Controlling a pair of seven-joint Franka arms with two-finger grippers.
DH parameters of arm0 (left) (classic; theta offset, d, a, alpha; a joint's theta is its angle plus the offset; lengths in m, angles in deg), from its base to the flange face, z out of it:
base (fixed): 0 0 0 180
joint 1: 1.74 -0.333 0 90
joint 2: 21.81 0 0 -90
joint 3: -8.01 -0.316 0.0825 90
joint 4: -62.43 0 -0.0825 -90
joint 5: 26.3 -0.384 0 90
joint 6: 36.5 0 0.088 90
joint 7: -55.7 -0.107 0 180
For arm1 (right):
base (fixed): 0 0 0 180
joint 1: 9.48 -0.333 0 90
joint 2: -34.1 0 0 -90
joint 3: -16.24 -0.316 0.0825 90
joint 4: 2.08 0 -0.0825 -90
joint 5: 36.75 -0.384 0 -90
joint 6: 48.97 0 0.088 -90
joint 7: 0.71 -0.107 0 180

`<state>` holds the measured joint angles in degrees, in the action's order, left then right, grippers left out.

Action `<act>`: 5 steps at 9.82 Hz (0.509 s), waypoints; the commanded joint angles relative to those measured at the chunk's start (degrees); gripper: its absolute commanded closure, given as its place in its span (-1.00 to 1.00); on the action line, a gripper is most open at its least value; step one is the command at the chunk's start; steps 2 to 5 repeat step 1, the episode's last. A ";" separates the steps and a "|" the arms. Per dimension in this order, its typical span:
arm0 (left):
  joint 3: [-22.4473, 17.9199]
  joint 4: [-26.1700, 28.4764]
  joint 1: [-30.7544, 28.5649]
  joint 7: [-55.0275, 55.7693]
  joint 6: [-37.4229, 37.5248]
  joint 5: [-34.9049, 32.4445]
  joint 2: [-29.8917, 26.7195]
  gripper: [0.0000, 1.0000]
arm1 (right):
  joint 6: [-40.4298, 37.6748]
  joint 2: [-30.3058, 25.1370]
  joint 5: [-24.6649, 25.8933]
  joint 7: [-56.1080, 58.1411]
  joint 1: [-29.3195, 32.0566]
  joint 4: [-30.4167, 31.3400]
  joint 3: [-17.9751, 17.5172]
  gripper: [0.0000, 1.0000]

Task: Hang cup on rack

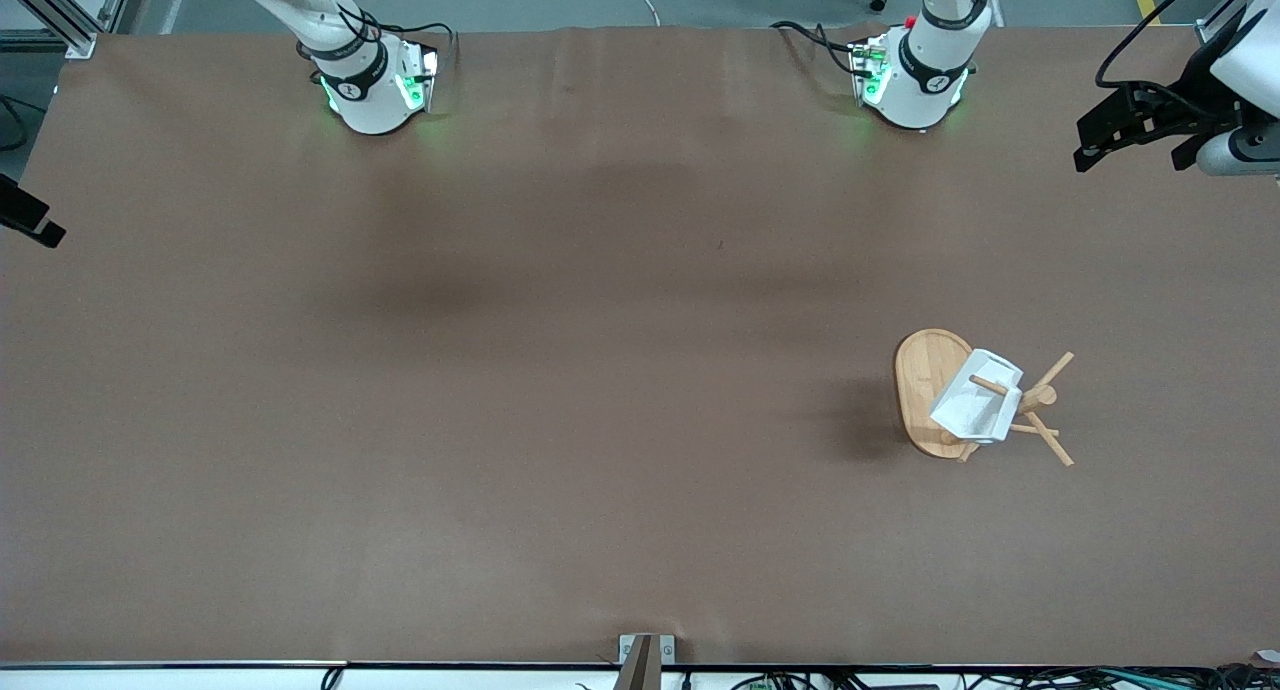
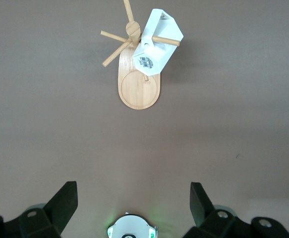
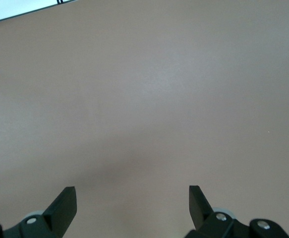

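Observation:
The bamboo rack (image 1: pixel 922 382) stands toward the left arm's end of the table. The white faceted cup (image 1: pixel 975 402) hangs on it, with a peg (image 1: pixel 990 383) passing through its handle. Both also show in the left wrist view, the rack (image 2: pixel 139 91) and the cup (image 2: pixel 160 42). My left gripper (image 2: pixel 134 198) is open and empty, high above the table and well apart from the rack. In the front view it shows at the edge by the left arm's end (image 1: pixel 1100 140). My right gripper (image 3: pixel 133 198) is open and empty over bare table.
The brown table (image 1: pixel 560 370) is bare apart from the rack. The left arm's base (image 1: pixel 915 75) and the right arm's base (image 1: pixel 375 85) stand along its back edge. A small mount (image 1: pixel 645 660) sits at the edge nearest the front camera.

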<state>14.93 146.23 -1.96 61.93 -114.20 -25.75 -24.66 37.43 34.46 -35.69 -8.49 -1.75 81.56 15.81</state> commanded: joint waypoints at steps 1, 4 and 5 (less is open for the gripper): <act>-0.07 2.95 -0.40 -2.01 -1.14 -0.21 -0.84 -0.99 | -0.18 -0.45 -0.36 0.49 0.44 0.47 -0.19 -1.00; -0.07 2.95 -0.40 -2.01 -1.14 -0.21 -0.84 -0.99 | -0.18 -0.45 -0.36 0.49 0.44 0.47 -0.19 -1.00; -0.07 2.95 -0.40 -2.01 -1.14 -0.21 -0.84 -0.99 | -0.18 -0.45 -0.36 0.49 0.44 0.47 -0.19 -1.00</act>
